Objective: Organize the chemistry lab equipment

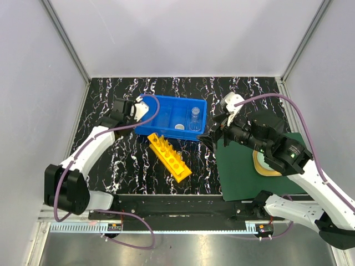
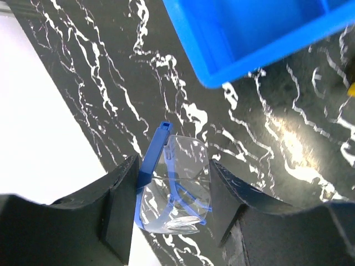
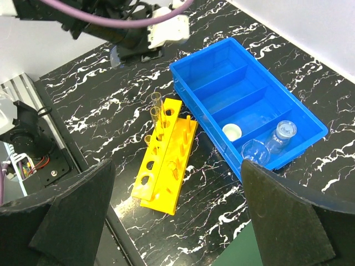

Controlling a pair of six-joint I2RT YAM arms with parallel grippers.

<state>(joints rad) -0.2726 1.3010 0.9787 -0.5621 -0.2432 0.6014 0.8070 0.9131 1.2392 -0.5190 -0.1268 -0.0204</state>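
Note:
My left gripper (image 2: 173, 200) is shut on a pair of clear safety glasses (image 2: 180, 177) with a blue frame, held over the marbled table just off the blue divided bin's (image 2: 260, 39) corner. In the top view this gripper (image 1: 136, 110) is at the bin's (image 1: 172, 98) left end. The bin holds a white round piece (image 3: 233, 132), a clear beaker (image 3: 255, 151) and a small flask (image 3: 282, 134). A yellow rack (image 3: 166, 160) lies in front of the bin with glass tubes (image 3: 156, 106) in its far holes. My right gripper (image 3: 176, 185) hangs open by the bin's right end, holding nothing.
A dark green mat (image 1: 244, 172) covers the right of the table, with a tan disc (image 1: 260, 162) partly hidden under the right arm. Grey walls enclose the table on three sides. The arm bases and a black rail (image 1: 177, 205) line the near edge.

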